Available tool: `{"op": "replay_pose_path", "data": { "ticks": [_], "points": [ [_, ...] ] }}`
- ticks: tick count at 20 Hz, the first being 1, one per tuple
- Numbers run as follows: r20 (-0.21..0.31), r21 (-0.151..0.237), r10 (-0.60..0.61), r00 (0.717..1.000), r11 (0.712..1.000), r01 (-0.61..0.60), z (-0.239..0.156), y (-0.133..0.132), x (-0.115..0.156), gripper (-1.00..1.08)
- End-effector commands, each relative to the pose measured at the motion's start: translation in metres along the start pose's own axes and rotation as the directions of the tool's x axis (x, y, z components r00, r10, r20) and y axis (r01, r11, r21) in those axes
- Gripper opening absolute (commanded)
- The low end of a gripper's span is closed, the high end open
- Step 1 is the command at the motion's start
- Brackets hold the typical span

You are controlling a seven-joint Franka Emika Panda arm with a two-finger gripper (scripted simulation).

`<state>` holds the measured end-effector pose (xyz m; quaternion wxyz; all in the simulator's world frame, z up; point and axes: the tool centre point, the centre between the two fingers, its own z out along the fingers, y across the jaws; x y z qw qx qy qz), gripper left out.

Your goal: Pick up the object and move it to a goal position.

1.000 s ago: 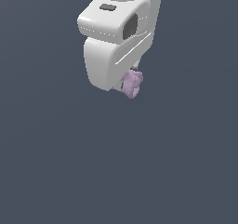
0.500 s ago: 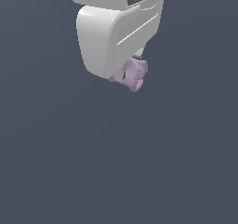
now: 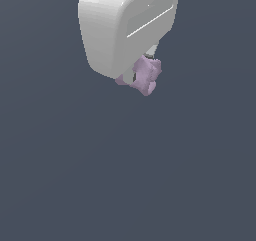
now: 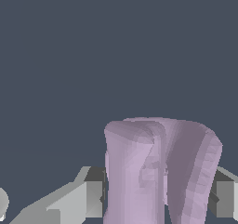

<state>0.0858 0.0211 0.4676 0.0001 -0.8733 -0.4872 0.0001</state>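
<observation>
The object [image 3: 146,76] is a small pale lilac lumpy chunk hanging just under the big white hand of the arm, high in the exterior view. My gripper [image 3: 139,76] is shut on the object; the hand's body hides most of the fingers there. In the wrist view the object [image 4: 158,172] fills the space between the two grey fingers [image 4: 93,197], which press on its two sides, and my gripper [image 4: 158,200] holds it well above the dark floor.
A plain dark grey-blue floor [image 3: 125,175] spreads under the gripper in both views. No other object shows.
The hand with the object has moved up and towards the camera, looking larger, with its top now cut off by the frame. The grip on the object is unchanged.
</observation>
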Motion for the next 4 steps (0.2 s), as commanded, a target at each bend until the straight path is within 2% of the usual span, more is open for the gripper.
{"op": "replay_pose_path", "data": {
  "ticks": [1,4],
  "points": [
    [0.000,0.000,0.000,1.000,1.000,0.000,-0.0015,0.0003,0.0006,-1.00],
    [0.000,0.000,0.000,1.000,1.000,0.000,-0.0019,0.0005,0.0007,-1.00]
  ]
}}
